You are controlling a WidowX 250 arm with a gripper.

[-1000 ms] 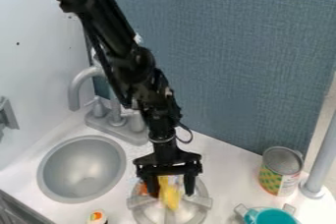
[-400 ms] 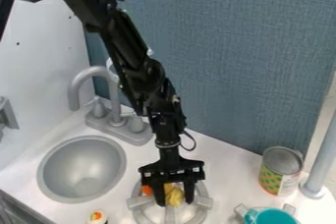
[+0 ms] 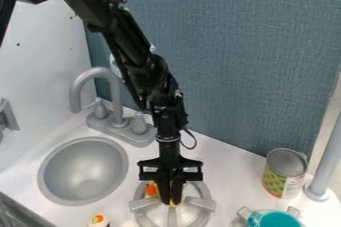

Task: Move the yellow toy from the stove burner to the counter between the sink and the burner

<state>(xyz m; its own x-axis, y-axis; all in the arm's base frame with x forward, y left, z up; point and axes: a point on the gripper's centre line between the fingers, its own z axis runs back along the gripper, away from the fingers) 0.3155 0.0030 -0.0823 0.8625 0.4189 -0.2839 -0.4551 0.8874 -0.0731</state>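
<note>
The black two-finger hand appears closed upon the small yellow object at the grey round burner, seemingly the grasping step, and next calls for careful lifting.

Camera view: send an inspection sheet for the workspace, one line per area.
Surface: white countertop with round sink and grey burner grate.
Job things: yellow item at the grate, mostly hidden; orange item beside it.
Clutter: can, upright; teal vessel, cut off by the bottom edge.
Claw: over the grate, fingers together at the yellow item; grip firmness can't be told.
Cables: black loop sticking out beside the arm.
Surroundings: blue textured panel, grey post.
</note>
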